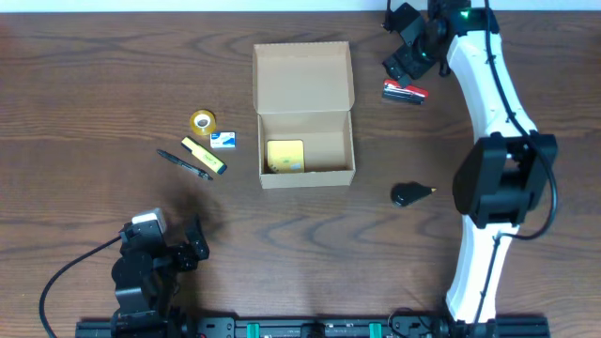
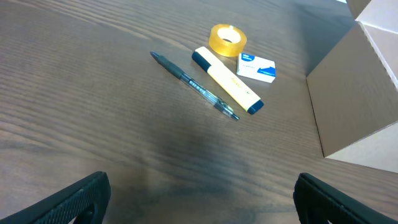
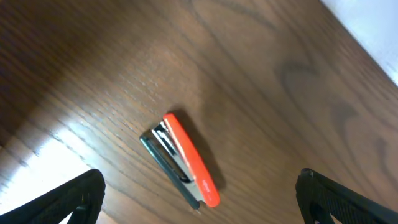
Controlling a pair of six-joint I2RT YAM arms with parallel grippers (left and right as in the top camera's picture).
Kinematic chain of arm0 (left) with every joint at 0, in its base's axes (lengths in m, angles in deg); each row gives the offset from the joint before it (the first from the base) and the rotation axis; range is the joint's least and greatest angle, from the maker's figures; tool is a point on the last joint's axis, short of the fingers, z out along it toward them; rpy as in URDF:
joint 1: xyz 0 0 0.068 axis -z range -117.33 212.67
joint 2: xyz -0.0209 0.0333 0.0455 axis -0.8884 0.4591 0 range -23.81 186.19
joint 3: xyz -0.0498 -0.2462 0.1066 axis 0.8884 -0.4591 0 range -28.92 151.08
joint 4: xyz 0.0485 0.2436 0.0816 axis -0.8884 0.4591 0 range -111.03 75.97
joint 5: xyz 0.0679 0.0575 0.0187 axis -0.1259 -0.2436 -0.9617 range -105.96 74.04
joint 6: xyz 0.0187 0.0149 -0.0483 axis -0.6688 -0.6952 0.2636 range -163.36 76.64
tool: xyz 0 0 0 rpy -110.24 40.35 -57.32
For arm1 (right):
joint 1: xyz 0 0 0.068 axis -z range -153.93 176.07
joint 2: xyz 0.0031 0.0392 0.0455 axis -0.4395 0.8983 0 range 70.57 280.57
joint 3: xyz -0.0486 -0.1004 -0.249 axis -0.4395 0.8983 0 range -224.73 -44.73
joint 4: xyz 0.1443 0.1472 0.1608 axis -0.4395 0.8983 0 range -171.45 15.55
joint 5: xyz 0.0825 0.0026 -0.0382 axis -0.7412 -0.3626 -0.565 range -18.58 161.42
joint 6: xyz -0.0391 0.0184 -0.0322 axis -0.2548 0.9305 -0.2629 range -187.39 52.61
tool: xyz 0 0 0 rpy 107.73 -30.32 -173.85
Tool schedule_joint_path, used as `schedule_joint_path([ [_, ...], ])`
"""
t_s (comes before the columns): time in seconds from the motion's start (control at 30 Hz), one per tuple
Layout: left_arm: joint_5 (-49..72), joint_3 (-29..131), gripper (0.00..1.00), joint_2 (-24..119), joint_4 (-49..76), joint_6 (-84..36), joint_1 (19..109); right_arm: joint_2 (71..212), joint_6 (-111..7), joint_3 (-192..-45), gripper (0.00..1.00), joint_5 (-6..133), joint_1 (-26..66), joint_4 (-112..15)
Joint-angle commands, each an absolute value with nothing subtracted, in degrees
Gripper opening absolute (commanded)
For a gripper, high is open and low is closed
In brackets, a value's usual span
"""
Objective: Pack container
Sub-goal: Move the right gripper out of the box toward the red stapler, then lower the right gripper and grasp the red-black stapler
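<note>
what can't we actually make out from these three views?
- Container interior: the left wrist view shows only its outer wall, and the right edge cuts it off.
- White-and-blue packet: print too small to read in the left wrist or overhead view.
- Black object: seen from overhead only, too small and dark to identify.

A small tan cardboard box (image 1: 327, 148) sits upright near the middle of the wooden table, plain and unmarked. Its hinged lid is open, folded back flat on the far side (inner face up). A yellow square pad (image 1: 285, 156) lies in its left half.
</note>
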State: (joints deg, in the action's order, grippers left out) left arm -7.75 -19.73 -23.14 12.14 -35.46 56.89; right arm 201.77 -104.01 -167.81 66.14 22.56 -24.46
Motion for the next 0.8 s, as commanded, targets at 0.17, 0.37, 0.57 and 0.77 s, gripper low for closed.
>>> schedule_joint_path([
  [0.17,-7.53,-20.12,0.95,-23.54,12.14,-35.46,57.13,205.73,-109.37,-169.87,0.99,66.55,24.33,-21.61],
  [0.37,-7.53,-20.12,0.95,-23.54,12.14,-35.46,57.13,206.32,-111.25,-169.85,0.99,59.54,26.10,-21.37],
  [0.57,-7.53,-20.12,0.95,-23.54,12.14,-35.46,57.13,207.56,-111.84,-169.54,0.99,59.54,26.96,-21.20],
  [0.77,-7.53,-20.12,0.95,-23.54,12.14,-35.46,57.13,210.12,-111.84,-169.52,0.99,59.52,26.02,-20.32],
])
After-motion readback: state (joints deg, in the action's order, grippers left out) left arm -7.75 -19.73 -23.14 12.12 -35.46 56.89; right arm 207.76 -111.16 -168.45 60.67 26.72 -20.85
